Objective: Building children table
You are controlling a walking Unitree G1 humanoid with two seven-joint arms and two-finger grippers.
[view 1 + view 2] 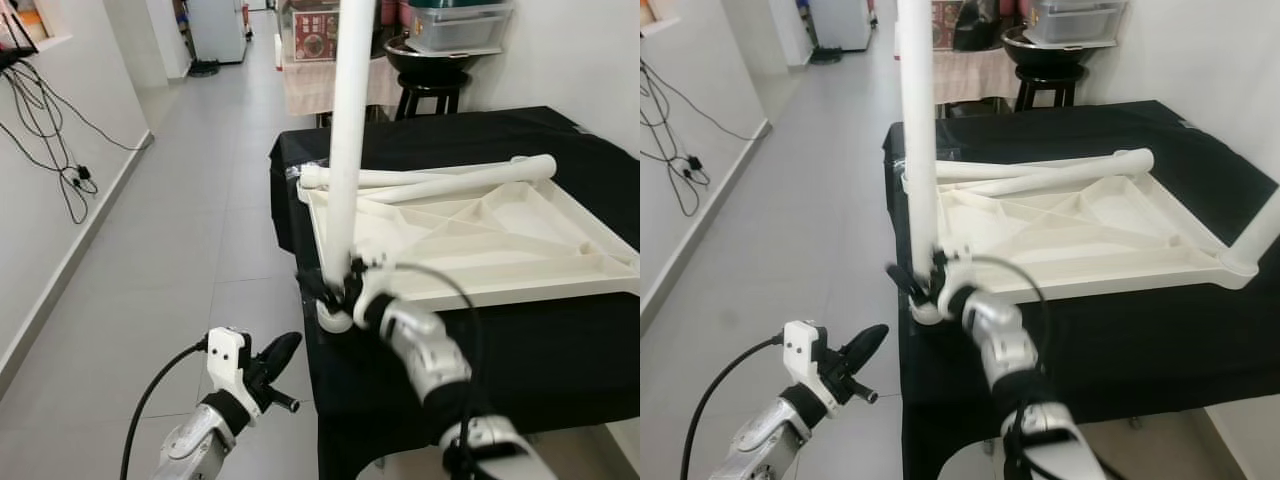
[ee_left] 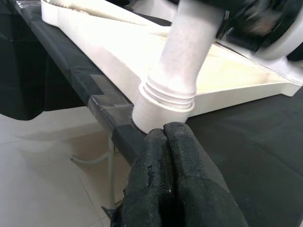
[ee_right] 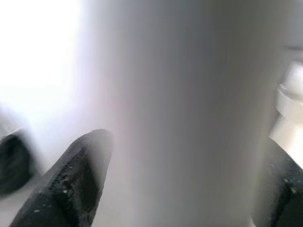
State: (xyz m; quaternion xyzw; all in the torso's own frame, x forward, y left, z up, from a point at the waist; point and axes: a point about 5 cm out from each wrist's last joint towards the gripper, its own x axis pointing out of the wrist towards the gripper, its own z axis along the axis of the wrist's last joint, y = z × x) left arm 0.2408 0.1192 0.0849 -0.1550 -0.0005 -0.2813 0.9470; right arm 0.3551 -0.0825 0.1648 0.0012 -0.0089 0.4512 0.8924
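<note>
White leg stands upright at the near corner of the upturned tabletop.
The table (image 1: 560,150), draped in black, carries the ribbed white tabletop (image 1: 480,240) underside up, two loose legs (image 1: 440,180) lying along its far edge. The right claw (image 1: 345,290) pinches the upright leg (image 1: 350,120) near its base. The left wrist view shows the leg's threaded collar (image 2: 165,97); the left claw (image 1: 275,362), pressed together, hangs over the floor (image 1: 180,220).

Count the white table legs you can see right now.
4. One upright leg at the tabletop's near-left corner, held by the right gripper; two loose legs lying across its far edge; one at the near-right corner. Others may be hidden.
</note>
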